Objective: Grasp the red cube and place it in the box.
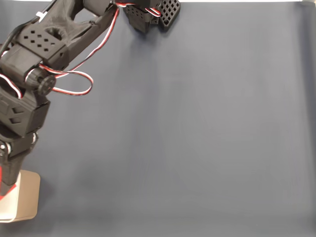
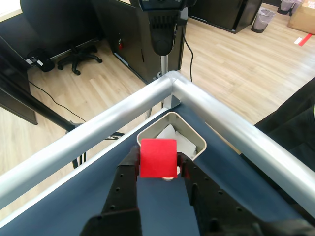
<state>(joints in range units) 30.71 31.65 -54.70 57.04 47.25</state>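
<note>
The end effector [image 2: 158, 169] grips the red cube [image 2: 157, 157], hiding part of the box [image 2: 189, 133].

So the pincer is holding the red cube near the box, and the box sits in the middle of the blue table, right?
Not quite. The pincer does hold the red cube near the box, but the box sits at a corner of the blue table, right by the metal rail; the wrist view shows it.

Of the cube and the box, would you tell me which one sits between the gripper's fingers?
The red cube: the gripper holds it between its black fingers, above the white-rimmed box, which sits free at the table's corner.
</note>
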